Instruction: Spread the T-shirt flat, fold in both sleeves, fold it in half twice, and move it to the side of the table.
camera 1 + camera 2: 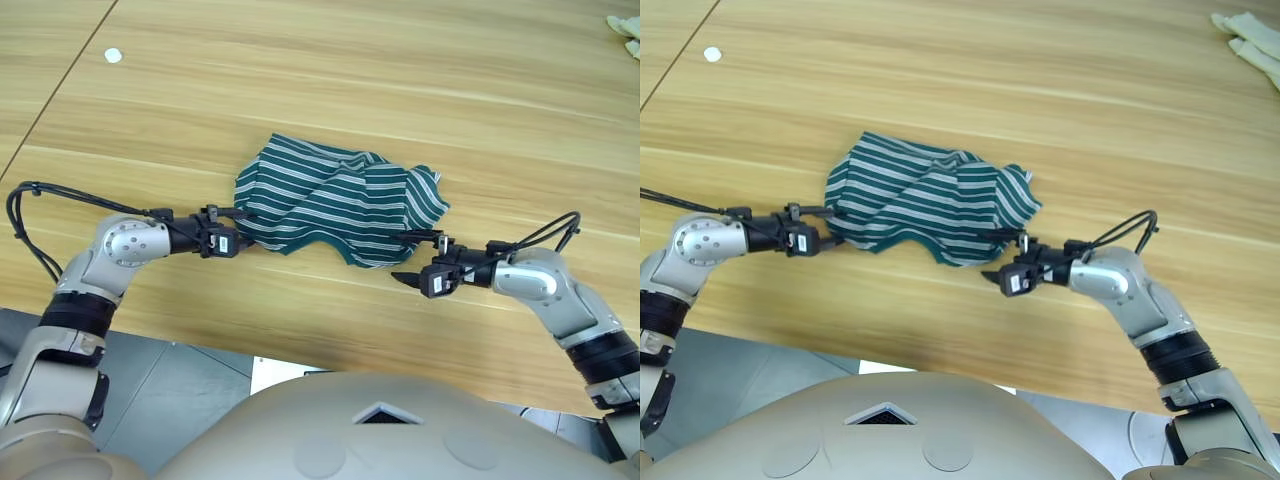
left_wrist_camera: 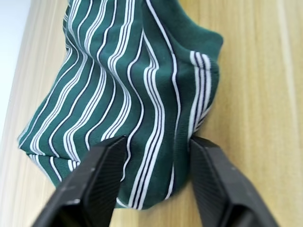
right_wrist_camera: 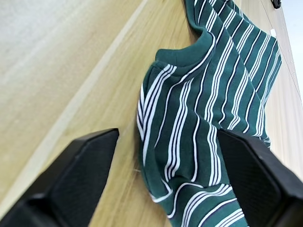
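Currently the opening step, spreading the T-shirt flat, looks to be in hand, and no fold has begun. Going left to right over the pale wooden surface (image 1: 400,80): a small white dot (image 1: 113,55) lies far back on the left. Nearer, the left hand (image 2: 157,142) sits at the left edge of the T-shirt (image 1: 330,205). Its two black fingers are apart, with a bunched fold of cloth between them, not visibly pinched. The shirt, dark green with thin white stripes, lies crumpled in a heap at the middle of the surface, and its sleeves and hem are hard to tell apart. At its near right corner the right hand (image 1: 404,256) is wide open, one finger on each side of the cloth's edge. Far back on the right lies a pale glove-like item (image 1: 625,35). No box or bin is involved; the shirt rests straight on the wood. Next, each hand probably needs to close on its edge, then the two draw apart to stretch the cloth.
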### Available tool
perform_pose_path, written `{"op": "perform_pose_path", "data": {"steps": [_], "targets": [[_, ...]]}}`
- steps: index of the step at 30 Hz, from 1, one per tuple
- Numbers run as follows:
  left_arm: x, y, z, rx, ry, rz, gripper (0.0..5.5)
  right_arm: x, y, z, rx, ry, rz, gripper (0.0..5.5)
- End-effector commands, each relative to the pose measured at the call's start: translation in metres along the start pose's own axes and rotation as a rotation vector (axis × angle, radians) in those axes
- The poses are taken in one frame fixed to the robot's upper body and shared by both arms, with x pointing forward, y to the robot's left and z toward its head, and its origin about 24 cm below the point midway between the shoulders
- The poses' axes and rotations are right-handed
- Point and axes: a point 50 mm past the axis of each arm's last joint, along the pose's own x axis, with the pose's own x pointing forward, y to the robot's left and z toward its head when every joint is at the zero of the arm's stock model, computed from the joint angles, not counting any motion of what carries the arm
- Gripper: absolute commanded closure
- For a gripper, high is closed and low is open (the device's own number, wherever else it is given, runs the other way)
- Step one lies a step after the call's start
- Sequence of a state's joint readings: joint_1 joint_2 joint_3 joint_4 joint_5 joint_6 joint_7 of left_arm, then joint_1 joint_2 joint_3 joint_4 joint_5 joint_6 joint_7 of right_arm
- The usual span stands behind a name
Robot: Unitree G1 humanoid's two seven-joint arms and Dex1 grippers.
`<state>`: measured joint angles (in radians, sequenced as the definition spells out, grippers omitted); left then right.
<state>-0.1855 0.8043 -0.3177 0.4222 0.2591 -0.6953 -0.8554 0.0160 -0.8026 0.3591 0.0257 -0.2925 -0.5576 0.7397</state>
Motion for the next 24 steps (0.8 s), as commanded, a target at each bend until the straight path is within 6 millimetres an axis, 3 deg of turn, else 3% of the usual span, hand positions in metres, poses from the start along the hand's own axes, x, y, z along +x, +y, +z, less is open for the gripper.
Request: {"op": "perform_pose_path", "data": {"steps": [1, 11, 19, 24], "targets": [[0.0074, -0.0266, -0.002, -0.035, 0.015, -0.129, 3.8, 0.0022, 0.0202, -0.013, 0.045, 0.086, 0.11, 2.13], [0.0066, -0.0277, -0.0007, -0.036, 0.008, -0.123, 5.48, 0.0018, 0.0216, -0.0123, 0.047, 0.077, 0.107, 4.03], [0.0045, -0.0267, -0.0077, -0.047, 0.05, -0.113, 5.5, 0.0031, 0.0217, -0.0141, 0.051, 0.085, 0.101, 5.47], [0.0053, -0.0268, -0.0065, -0.047, 0.04, -0.108, 5.5, 0.0016, 0.0206, -0.0171, 0.056, 0.098, 0.092, 5.47]]}}
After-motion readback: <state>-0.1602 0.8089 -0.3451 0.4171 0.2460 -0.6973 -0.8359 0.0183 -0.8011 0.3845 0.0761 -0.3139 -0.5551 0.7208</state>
